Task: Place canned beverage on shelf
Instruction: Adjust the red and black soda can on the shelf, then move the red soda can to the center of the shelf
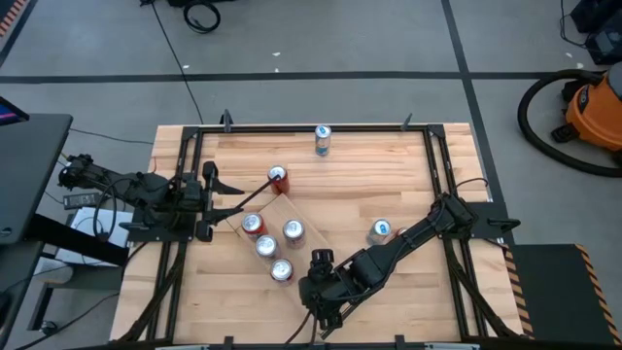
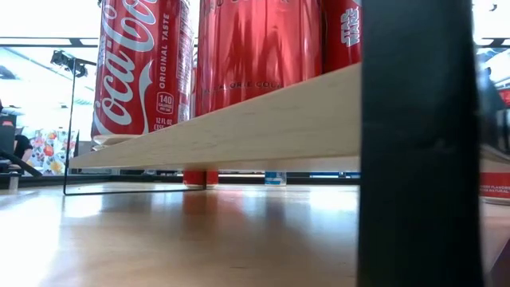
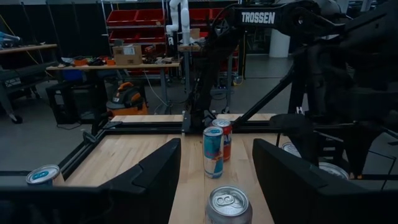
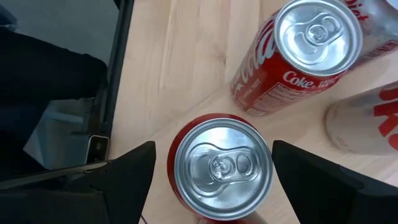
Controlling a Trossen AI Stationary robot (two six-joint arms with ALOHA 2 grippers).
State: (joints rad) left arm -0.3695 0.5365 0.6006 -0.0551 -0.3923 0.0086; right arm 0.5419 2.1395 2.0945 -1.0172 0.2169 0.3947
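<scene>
Red can (image 4: 221,167) sits between my right end effector's (image 4: 211,171) spread, unclenched fingers, on the shelf (image 1: 292,216); my left end effector (image 1: 255,198), released, waits left.

Robotics lab or workshop bay, concrete floor with taped lines.

Slatted wooden tabletop (image 1: 389,185) in a black metal frame at centre, two dark arms mounted on it, one marked TROSSEN. Orange shop vacuum (image 1: 595,109) with black hose on the floor at 2 o'clock; coiled black cable (image 1: 202,15) at 11 o'clock. Left wrist view: red parts-bin rack (image 3: 140,28) along the far wall, cluttered workbench (image 3: 112,65) bearing a cardboard box (image 3: 127,55), white robot arm (image 3: 178,18) beyond.
</scene>
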